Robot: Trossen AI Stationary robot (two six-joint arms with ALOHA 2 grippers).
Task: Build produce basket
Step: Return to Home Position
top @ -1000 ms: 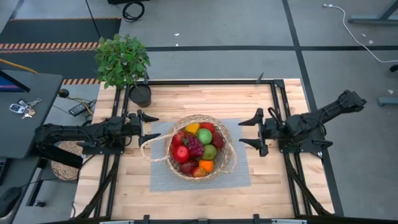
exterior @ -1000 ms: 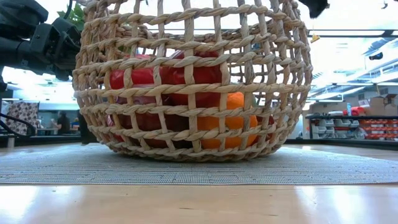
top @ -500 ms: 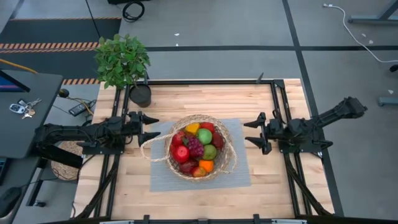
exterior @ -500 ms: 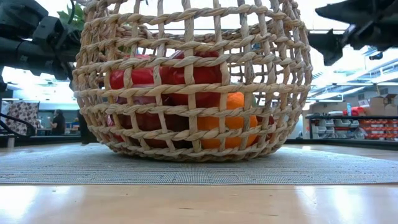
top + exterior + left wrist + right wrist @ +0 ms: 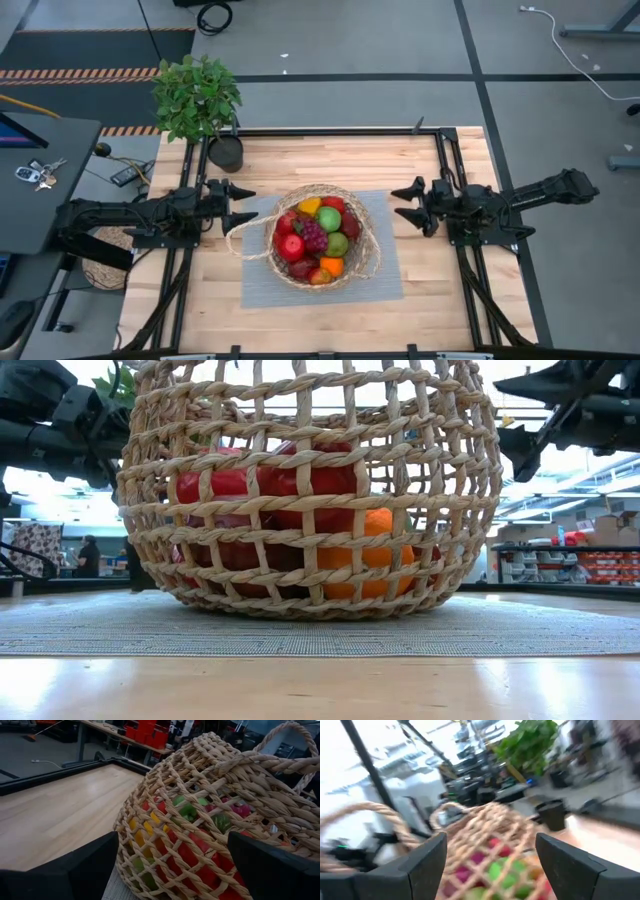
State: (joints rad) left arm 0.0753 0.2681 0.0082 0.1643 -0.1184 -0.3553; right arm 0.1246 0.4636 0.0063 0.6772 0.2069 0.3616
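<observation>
The round woven basket (image 5: 322,237) stands by its base on a grey mat (image 5: 385,285) at the table's middle. It holds the produce (image 5: 312,238): red, green, yellow and orange pieces and a purple grape bunch, also seen through the weave in the low view (image 5: 300,520). Its looped handle (image 5: 240,240) droops on the left side. My left gripper (image 5: 248,204) is open and level, just left of the basket and apart from it. My right gripper (image 5: 400,203) is open, right of the basket and clear of it, raised (image 5: 505,415).
A leafy potted plant (image 5: 197,100) stands at the table's far left corner. Black frame rails (image 5: 330,130) run along the far edge and both sides. A smaller woven round thing (image 5: 105,255) lies off the left edge. Bare wood lies near the front edge.
My right gripper has come down beside the basket's right side, entering the low view from above, and has rolled about the line it points along while its arm stretched out toward the right edge. Its jaws have stayed open. The basket and produce have not moved.
</observation>
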